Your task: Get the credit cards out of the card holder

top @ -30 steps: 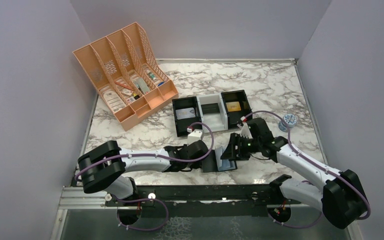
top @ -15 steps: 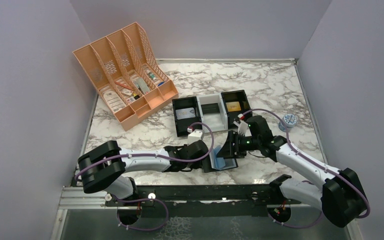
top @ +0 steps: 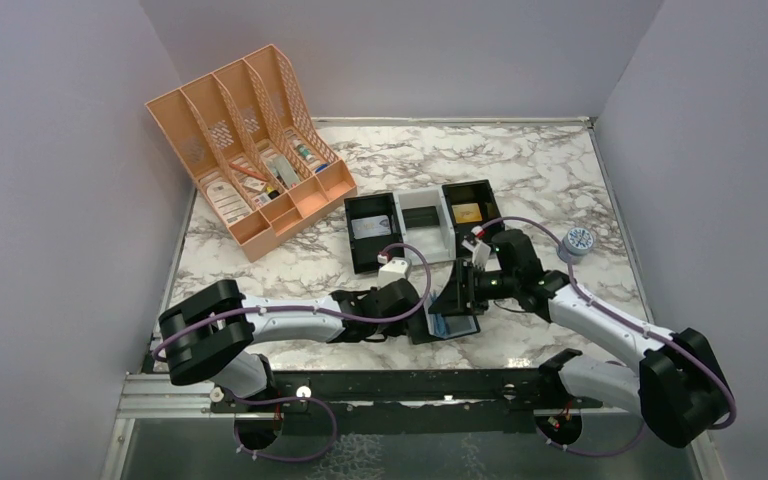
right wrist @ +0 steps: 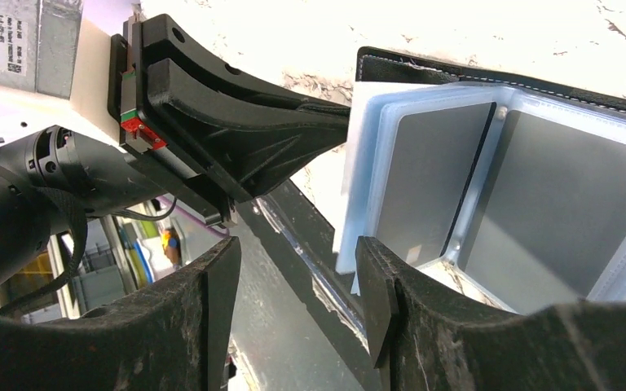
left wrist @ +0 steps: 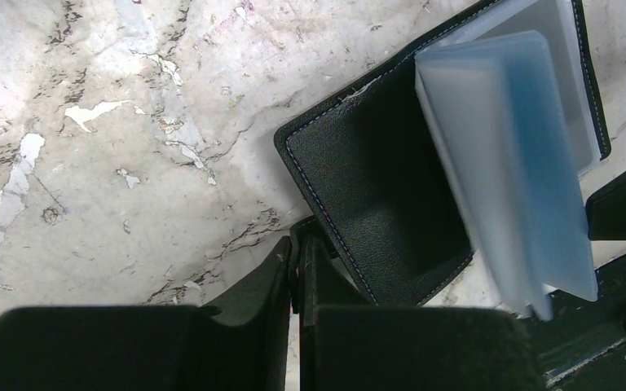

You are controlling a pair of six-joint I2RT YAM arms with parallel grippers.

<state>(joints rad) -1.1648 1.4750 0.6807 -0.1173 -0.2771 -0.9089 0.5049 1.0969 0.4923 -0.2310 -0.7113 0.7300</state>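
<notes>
Marbled tabletop (top: 560, 170), plain lilac walls (top: 390, 50)

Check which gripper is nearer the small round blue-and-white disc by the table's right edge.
Right. The right gripper is left of the disc, toward the bases; the left gripper, shut on the black folding card holder, lies farther left.

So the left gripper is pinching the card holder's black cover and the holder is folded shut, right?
No. The card holder is spread open, grey credit cards showing inside, as the right wrist view shows. The left gripper does pinch its black cover.
</notes>
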